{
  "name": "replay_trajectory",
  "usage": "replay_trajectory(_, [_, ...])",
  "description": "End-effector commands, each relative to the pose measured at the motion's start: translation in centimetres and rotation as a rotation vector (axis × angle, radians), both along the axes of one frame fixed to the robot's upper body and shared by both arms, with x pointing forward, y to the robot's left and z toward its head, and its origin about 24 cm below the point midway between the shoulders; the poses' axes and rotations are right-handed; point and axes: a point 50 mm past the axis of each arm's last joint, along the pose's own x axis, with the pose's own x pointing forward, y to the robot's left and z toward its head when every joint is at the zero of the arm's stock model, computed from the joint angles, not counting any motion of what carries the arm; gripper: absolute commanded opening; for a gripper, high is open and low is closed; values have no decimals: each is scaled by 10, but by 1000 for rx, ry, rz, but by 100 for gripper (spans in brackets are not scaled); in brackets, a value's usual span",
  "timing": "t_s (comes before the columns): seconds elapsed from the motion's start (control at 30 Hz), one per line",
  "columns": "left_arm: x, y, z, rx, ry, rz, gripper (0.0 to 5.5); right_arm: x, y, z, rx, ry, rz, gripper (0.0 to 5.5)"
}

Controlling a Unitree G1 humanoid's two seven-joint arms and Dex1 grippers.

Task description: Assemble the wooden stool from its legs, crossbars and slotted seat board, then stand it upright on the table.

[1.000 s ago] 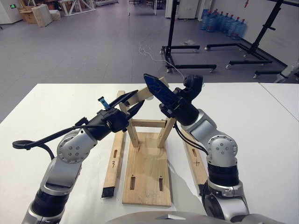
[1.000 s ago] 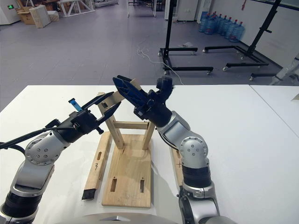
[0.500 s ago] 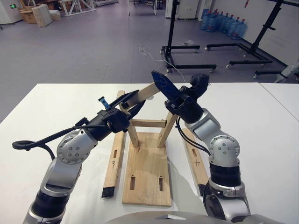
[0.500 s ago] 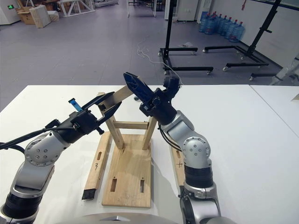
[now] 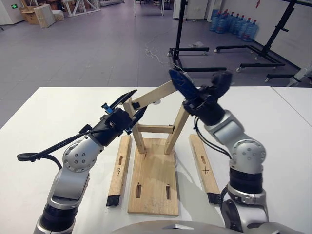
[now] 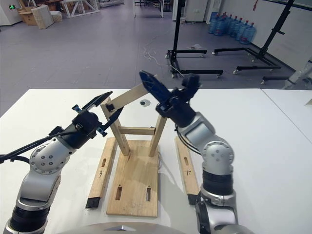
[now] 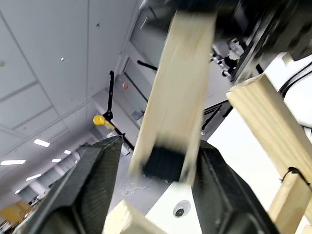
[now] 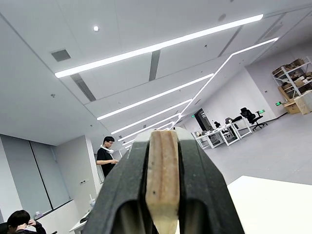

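Observation:
The slotted seat board (image 5: 155,192) lies flat on the white table. Two legs (image 5: 138,137) (image 5: 174,130) stand in its far slots, joined by a crossbar (image 5: 156,128). Above them another wooden crossbar (image 5: 153,94) slants across. My right gripper (image 5: 182,85) is shut on its high end, and the wood (image 8: 163,175) sits between its fingers (image 8: 126,195). My left gripper (image 5: 130,103) is open, its fingers (image 7: 92,185) on either side of the crossbar's black-capped low end (image 7: 168,161).
Two more wooden legs lie flat on either side of the board, one on the left (image 5: 119,168) and one on the right (image 5: 204,165). A black cable (image 5: 29,156) loops off my left arm. Black metal stands (image 5: 195,48) are on the floor beyond the table.
My right gripper has swung right and upward along the slanting crossbar, so more of it shows between the grippers. My left gripper has shifted slightly left around the low end.

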Motion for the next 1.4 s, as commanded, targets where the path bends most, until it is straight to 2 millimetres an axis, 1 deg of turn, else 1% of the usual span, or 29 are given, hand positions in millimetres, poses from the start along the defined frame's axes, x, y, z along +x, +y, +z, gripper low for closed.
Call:
replay_trajectory(0.03, [-9,12,-1,-32,9,120,285,-8,-36,10,-29,98,-61,38])
replay_trajectory(0.13, [-21,18,-3,-69,15,199,289,-16,-64,9,-65,231,-61,38])
replay_trajectory(0.17, [-25,22,-4,-82,12,241,289,-21,-74,3,-123,289,-75,38])
replay_trajectory(0.23, [-34,30,-4,-108,2,334,289,-26,-88,-10,-241,401,-110,38])
replay_trajectory(0.33, [-39,44,1,-153,-28,461,289,-37,-101,-35,-452,542,-236,38])
replay_trajectory(0.4, [-39,50,3,-164,-41,500,289,-44,-110,-52,-601,595,-419,38])
replay_trajectory(0.43, [-39,51,4,-165,-42,510,289,-46,-111,-57,-640,602,-477,38])
replay_trajectory(0.5, [-38,53,4,-164,-39,511,289,-52,-109,-65,-676,608,-544,38])
replay_trajectory(0.57, [-34,55,6,-159,-32,498,289,-63,-104,-74,-719,622,-608,38])
replay_trajectory(0.67, [-31,57,9,-151,-21,475,289,-78,-99,-80,-727,646,-657,38])
replay_trajectory(0.73, [-28,56,10,-138,-11,448,289,-81,-98,-85,-729,656,-701,38])
replay_trajectory(0.83, [-22,56,11,-134,2,419,289,-84,-100,-103,-711,704,-759,38])
replay_trajectory(0.9, [-19,55,12,-127,9,398,289,-87,-100,-111,-700,714,-776,38])
replay_trajectory(1.07, [-15,53,11,-119,22,363,289,-87,-100,-119,-684,701,-803,38])
replay_trajectory(1.13, [-14,52,11,-117,25,356,289,-83,-101,-116,-660,670,-817,38])
replay_trajectory(1.23, [-13,51,12,-118,23,349,289,-76,-100,-105,-619,628,-824,38])
replay_trajectory(1.4, [-12,50,11,-116,24,346,289,-66,-82,-83,-579,585,-815,38])
